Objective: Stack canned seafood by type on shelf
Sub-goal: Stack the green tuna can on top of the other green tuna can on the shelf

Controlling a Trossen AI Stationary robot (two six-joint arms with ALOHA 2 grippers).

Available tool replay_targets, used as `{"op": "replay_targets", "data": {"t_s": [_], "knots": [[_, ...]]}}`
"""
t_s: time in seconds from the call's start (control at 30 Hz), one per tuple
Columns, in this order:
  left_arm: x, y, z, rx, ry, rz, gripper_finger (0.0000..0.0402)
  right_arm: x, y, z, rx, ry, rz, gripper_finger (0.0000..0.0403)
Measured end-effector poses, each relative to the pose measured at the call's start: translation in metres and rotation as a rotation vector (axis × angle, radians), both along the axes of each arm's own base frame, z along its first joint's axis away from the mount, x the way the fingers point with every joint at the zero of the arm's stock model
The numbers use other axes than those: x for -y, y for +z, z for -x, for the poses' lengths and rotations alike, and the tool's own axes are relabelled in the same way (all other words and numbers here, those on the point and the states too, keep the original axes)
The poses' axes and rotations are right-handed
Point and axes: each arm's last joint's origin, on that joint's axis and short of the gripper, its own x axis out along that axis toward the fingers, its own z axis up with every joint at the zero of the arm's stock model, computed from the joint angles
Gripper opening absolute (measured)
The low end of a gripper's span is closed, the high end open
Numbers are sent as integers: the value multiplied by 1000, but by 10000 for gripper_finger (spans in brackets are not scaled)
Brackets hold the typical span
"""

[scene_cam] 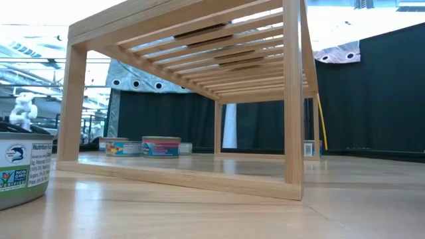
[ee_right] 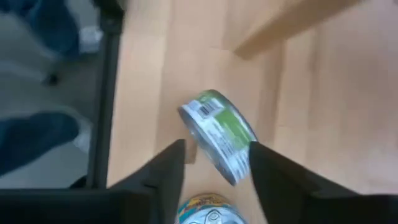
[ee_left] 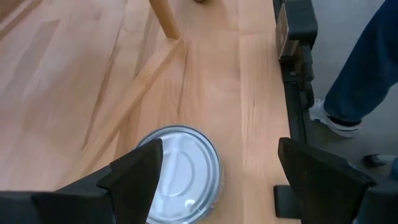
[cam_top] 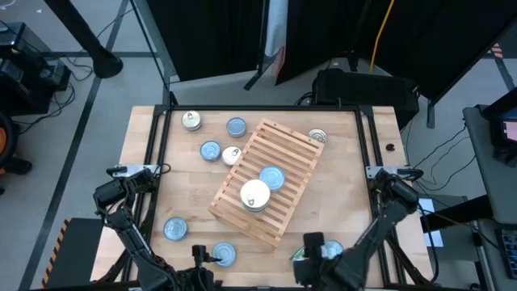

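A: High view, left first: the left gripper (cam_top: 212, 257) sits at the near table edge with its fingers spread wide, a blue-topped tin (cam_top: 224, 255) just beside them. In the left wrist view that tin (ee_left: 180, 174) lies flat between the two fingers, nearer one than the other.

B: And the right?

A: The right gripper (ee_right: 214, 171) is also at the near edge, with a green-labelled tin (ee_right: 219, 137) tilted on its rim between partly parted fingers. I can't tell whether they pinch it or have let go. Another tin (ee_right: 208, 211) is cut off just beside them.

B: The shelf?

A: The shelf (cam_top: 279, 145) lies ahead of both grippers, mid-table, carrying one blue tin (cam_top: 271, 177) and one white tin (cam_top: 255, 195). The high view shows both fingertips.
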Motion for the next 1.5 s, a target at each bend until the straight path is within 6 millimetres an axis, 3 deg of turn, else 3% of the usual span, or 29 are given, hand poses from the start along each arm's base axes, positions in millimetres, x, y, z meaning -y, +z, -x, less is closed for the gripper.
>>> {"op": "replay_targets", "data": {"t_s": [0.23, 0.43, 0.7, 0.97, 1.13, 1.37, 1.5], "knots": [[0, 0, 2, -3, 6, 4, 327, 19, -1, -23, -72, 157, -34, 293], [0, 0, 2, 5, 11, -4, 327, 28, -12, -28, -116, 233, -6, 313], [-1, 0, 0, 27, 22, -16, 327, 37, -41, -29, -172, 304, 6, 279], [-5, 1, -4, 33, 38, -23, 327, 35, -52, -30, -167, 328, -59, 190], [-10, 0, -8, 19, 53, -46, 327, 31, -51, -34, -118, 330, -91, 124], [-14, -1, -11, 7, 62, -68, 327, 27, -45, -33, -126, 300, -129, 121], [-14, -1, -10, 6, 57, -72, 327, 21, -17, -36, -104, 273, -248, 130]]}}
